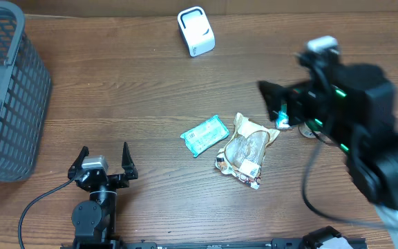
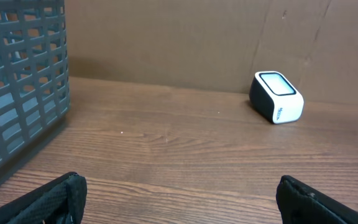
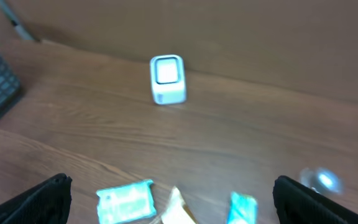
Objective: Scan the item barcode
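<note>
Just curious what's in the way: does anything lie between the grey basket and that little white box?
Nothing. Between the grey basket and the white box is only bare table, clear in the overhead and left wrist views.

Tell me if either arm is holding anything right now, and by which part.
Nothing is held. The left gripper and the right gripper are both open and empty; the teal packet and snack bag lie untouched.

left claw [image 1: 103,149] gaping, right claw [image 3: 171,190] gaping
</note>
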You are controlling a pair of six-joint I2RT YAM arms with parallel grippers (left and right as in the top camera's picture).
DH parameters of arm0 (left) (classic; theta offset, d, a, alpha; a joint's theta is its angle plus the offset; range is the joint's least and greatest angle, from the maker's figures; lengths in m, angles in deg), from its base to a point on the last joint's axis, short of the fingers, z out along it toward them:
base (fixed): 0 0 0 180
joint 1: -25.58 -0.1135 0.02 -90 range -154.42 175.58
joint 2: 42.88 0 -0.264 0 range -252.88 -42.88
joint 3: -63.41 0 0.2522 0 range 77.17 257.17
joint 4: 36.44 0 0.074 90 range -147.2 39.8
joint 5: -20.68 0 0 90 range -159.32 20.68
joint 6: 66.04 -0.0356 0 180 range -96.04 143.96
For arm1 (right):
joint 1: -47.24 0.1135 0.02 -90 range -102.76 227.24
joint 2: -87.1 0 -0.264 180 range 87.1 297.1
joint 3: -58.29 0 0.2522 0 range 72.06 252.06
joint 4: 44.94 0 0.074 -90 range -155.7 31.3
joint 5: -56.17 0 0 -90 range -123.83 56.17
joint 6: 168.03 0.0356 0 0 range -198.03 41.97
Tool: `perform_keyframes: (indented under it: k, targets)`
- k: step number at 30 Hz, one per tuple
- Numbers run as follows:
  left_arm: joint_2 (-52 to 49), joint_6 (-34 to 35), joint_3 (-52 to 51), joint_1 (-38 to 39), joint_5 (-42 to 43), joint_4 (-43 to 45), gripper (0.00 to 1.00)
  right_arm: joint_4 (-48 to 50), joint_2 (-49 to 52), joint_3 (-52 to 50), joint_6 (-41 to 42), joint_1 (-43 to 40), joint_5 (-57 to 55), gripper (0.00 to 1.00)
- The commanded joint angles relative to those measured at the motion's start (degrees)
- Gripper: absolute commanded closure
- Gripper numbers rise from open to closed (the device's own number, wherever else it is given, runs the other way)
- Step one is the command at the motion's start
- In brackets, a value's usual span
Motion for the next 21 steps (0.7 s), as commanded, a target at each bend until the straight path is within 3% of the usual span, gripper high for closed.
perform_keyframes:
  k: [1,6,18,21]
  targets:
    - [0.59,-0.81,-0.2,0.07,0.48,-0.09,0.0,-2.99,-6.49,-1.18,0.2,-4.57,-0.98,0.0]
    - [0.59,-0.81,-0.2,0.07,0.5,-0.09,0.0,-2.12,-17.27,-10.91,0.2,-10.14,-0.98,0.0]
    - [0.59,-0.81,-0.2,0.04,0.48,-0.09,0.0,10.27,-50.82,-48.81,0.22,-16.81,2.97,0.0]
    - [0.59,-0.81,-0.2,0.04,0.48,-0.09,0.0,15.61,-57.11,-54.21,0.22,-19.1,4.31,0.0]
